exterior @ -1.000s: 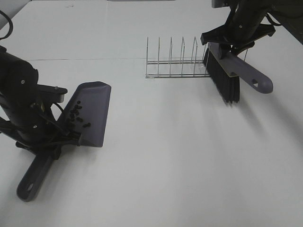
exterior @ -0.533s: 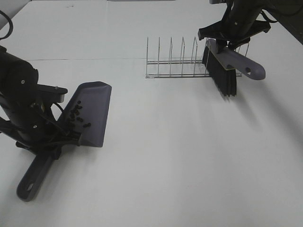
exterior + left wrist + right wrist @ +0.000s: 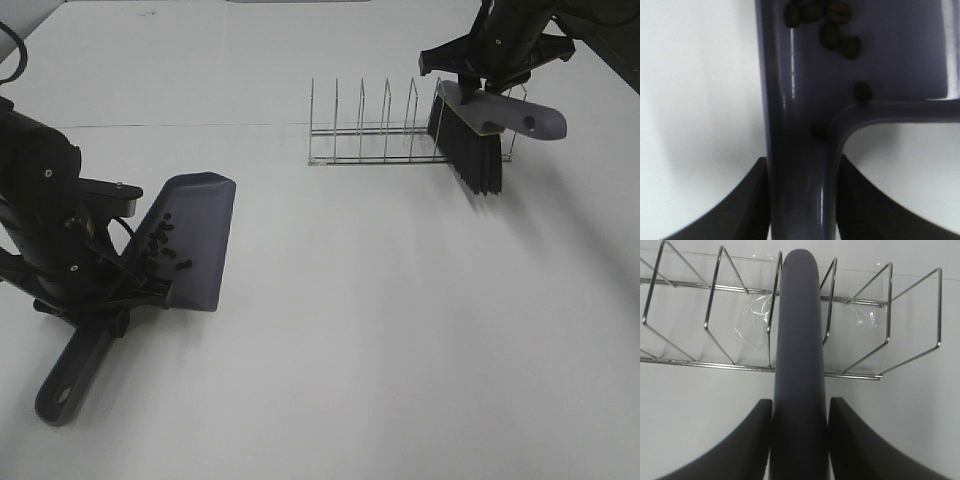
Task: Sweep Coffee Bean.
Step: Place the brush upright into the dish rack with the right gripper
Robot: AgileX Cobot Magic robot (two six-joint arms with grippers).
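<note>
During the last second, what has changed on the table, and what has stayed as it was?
The right pincer, shut on the brush, carried it back toward the right end of the wire rack. The brush's handle now looks more level. Unchanged: the left pincer shut on the handle of the dustpan, the coffee beans in it, and the rack.

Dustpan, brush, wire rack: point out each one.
dustpan (image 3: 208,230), exterior high view, on the bare pan floor.
brush (image 3: 478,160), exterior high view, on the black bristles.
wire rack (image 3: 710,364), right wrist view, on the lower base rail.
</note>
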